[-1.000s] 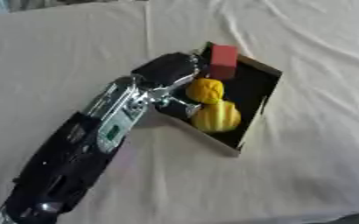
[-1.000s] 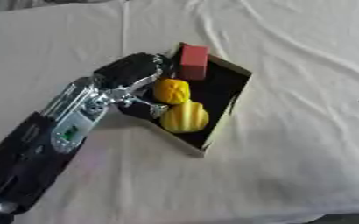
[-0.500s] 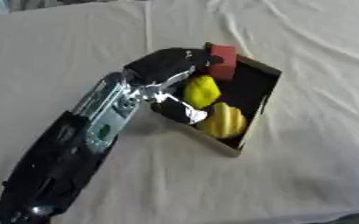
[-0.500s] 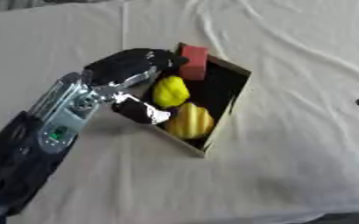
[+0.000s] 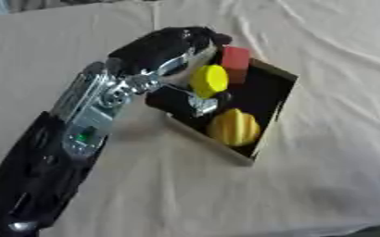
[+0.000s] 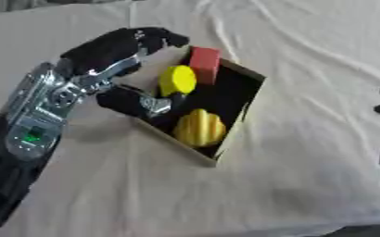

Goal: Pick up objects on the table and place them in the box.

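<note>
Now-released yellow disc (image 5: 209, 79), upright in box (image 5: 268, 132)

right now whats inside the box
The box holds a red block, a yellow disc and a ribbed yellow piece. The left hand covers its near-left corner.

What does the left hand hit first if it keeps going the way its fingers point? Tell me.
Probably the red block at the far corner of the box: the left hand reaches toward it over the box's far-left edge. The yellow round piece sits just below that line; depth is unclear.
</note>
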